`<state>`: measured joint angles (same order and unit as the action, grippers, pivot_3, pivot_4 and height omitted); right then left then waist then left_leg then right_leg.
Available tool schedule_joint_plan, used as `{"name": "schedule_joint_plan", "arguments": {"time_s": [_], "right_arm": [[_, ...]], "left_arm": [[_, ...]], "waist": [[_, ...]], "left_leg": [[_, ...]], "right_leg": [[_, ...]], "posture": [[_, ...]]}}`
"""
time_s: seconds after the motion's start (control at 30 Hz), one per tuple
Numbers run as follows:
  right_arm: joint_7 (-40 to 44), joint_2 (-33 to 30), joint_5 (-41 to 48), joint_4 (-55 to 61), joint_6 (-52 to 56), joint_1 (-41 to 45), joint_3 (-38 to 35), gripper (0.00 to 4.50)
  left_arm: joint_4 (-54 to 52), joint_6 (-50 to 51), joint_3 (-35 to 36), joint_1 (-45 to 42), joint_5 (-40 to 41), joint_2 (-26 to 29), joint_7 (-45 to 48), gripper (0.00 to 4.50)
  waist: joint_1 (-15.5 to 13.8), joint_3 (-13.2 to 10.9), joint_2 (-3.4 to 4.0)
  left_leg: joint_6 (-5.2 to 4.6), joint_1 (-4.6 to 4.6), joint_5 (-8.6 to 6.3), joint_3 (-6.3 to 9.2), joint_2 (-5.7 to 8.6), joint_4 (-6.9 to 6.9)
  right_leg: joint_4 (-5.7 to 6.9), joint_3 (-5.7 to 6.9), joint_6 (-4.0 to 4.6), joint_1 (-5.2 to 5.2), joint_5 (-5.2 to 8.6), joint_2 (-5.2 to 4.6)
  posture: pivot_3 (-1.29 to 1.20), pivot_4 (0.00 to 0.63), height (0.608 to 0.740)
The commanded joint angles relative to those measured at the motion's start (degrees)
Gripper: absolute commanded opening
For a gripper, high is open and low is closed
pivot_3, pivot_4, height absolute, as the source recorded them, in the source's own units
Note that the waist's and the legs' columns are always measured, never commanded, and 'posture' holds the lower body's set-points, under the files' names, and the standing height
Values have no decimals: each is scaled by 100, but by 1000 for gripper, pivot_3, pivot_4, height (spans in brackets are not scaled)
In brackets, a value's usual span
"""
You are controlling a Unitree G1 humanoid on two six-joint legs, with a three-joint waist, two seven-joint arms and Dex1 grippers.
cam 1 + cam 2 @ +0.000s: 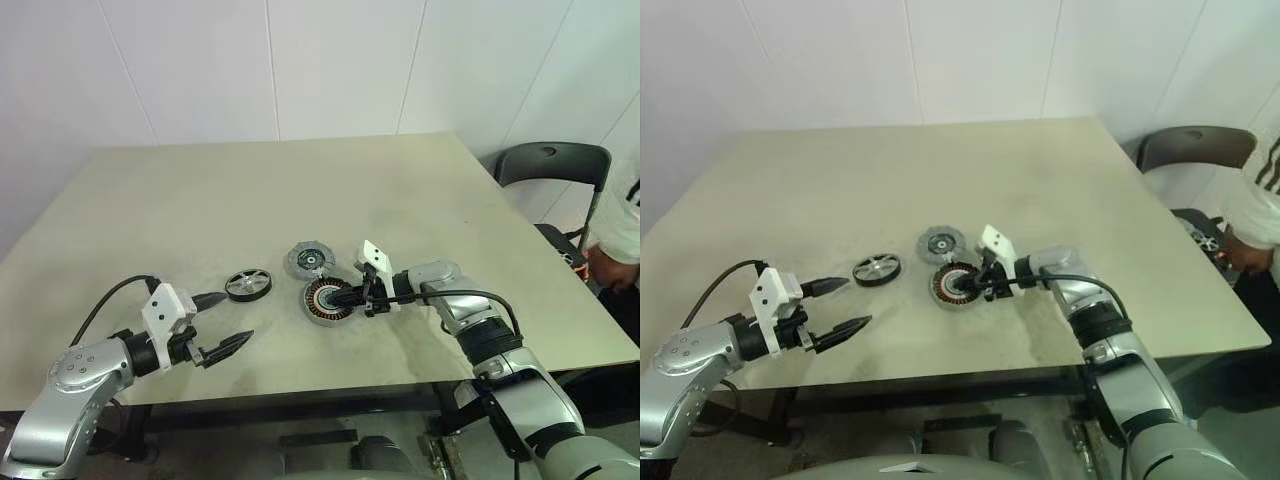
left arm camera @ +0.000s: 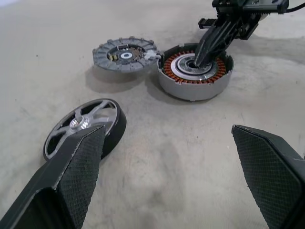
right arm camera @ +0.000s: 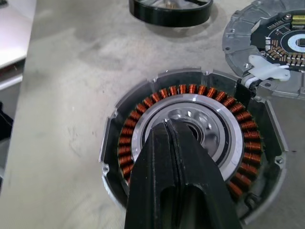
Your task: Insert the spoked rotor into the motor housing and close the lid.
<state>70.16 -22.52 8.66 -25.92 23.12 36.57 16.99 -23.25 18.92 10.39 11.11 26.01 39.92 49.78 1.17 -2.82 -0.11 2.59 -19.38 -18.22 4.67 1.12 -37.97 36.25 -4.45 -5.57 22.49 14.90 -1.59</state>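
Cut off at the upper edge of the right wrist picture: the spoked rotor (image 3: pixel 170 10); hidden under closed fingers (image 3: pixel 176 157), perhaps touching: the motor housing's (image 3: pixel 143 102) silver centre.

Table (image 1: pixel 300 190), black chair (image 1: pixel 553 162) w/ person (image 1: pixel 622 235) beside.

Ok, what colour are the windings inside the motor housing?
Copper-orange, ringing the silver centre of the motor housing; clearest in the right wrist view.
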Motion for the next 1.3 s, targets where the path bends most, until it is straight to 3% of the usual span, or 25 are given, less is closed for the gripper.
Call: {"name": "schedule_joint_plan", "arguments": {"time_s": [0.03, 0.4, 0.63, 0.77, 0.83, 1.07, 1.3], "right_arm": [[7, -32, -39, 96, -50, 18, -6, 17], [337, -299, 492, 637, 172, 450, -487, 17], [946, -1043, 704, 1040, 266, 481, -633, 17], [1050, -1322, 782, 1196, 280, 448, -710, 17], [1137, -1459, 855, 1326, 352, 388, -742, 17], [1300, -1778, 1026, 1598, 541, 254, -785, 17], [1297, -1795, 1054, 1639, 562, 240, -740, 17]], "left_arm": [[-180, 28, 140, -61, 100, 41, -26, 4500], [-447, 876, 470, -173, 866, -329, -710, 4500], [-604, 2770, 1237, -220, 2981, -1135, -2679, 4500], [-77, 3516, 1444, -379, 4696, -1530, -3664, 4500], [306, 3517, 1531, -438, 5451, -1846, -4254, 4500], [1190, 3367, 1542, -518, 6979, -2267, -5585, 4500], [1651, 3098, 1413, -725, 7608, -2363, -6155, 4500]], "waist": [[1, 0, 0], [-8, 0, 0], [-19, 1, -2], [-15, 1, -2], [-18, 1, -2], [-45, 3, -6], [-50, 3, -6]], "left_leg": [[0, 0, 0, 0, 0, 0], [0, -6, 0, 4, -1, 0], [-1, -8, 0, 10, -4, -3], [0, -5, 0, 12, -4, -4], [0, -4, 0, 13, -5, -6], [1, -8, 0, 13, 2, -8], [4, -7, 1, 11, 6, -9]], "right_leg": [[0, 0, 0, -1, 0, 0], [0, 0, -1, 7, -1, -2], [-2, 1, -3, 4, -1, -14], [4, 1, -3, 4, -1, -9], [5, 1, -3, 4, -1, -9], [2, 1, -2, 4, -1, -12], [1, 1, 0, 3, 0, -8]], "posture": [[0, 0, 740], [0, 0, 740], [0, 0, 740], [0, 0, 740], [0, 0, 740], [0, 0, 740], [0, 0, 740]]}}
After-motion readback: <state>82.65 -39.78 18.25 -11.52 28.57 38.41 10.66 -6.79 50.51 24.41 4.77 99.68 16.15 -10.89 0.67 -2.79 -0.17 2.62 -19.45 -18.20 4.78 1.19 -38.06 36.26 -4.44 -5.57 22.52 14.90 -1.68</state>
